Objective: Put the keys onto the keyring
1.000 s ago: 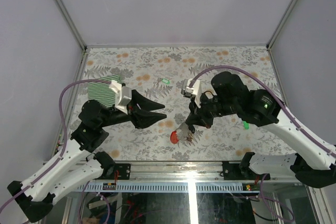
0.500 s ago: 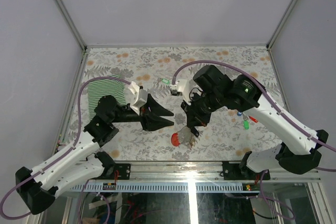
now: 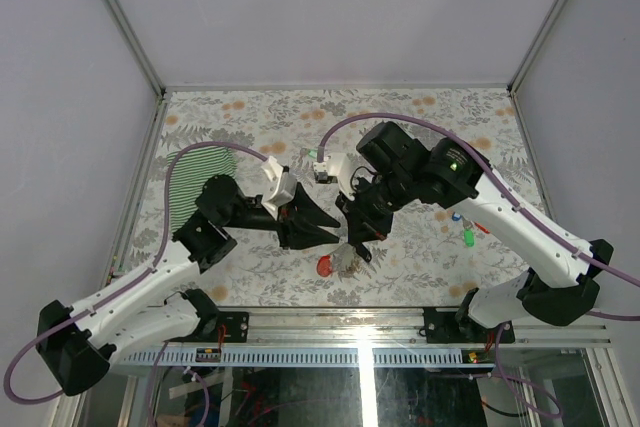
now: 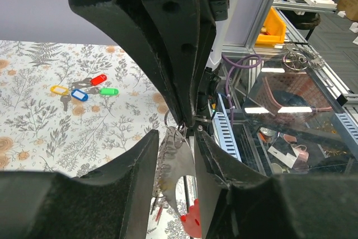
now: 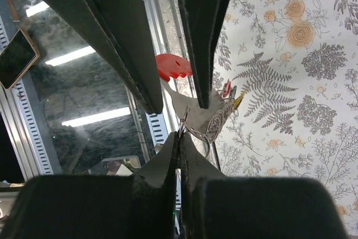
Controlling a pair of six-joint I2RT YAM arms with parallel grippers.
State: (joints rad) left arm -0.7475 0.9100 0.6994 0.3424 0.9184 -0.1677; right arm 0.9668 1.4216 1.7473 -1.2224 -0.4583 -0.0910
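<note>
My right gripper was clamped on the keyring, which hung lengthwise between the part-open fingers of my left gripper. The keys lay well apart, nearer my right arm.

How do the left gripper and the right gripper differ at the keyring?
The right gripper is shut, pinching the wire loop of the keyring; the left gripper is open, its fingers either side of the grey strip. In the top view the right gripper points in from the right, the left gripper from the left. Both have black fingers and meet at the keyring.
</note>
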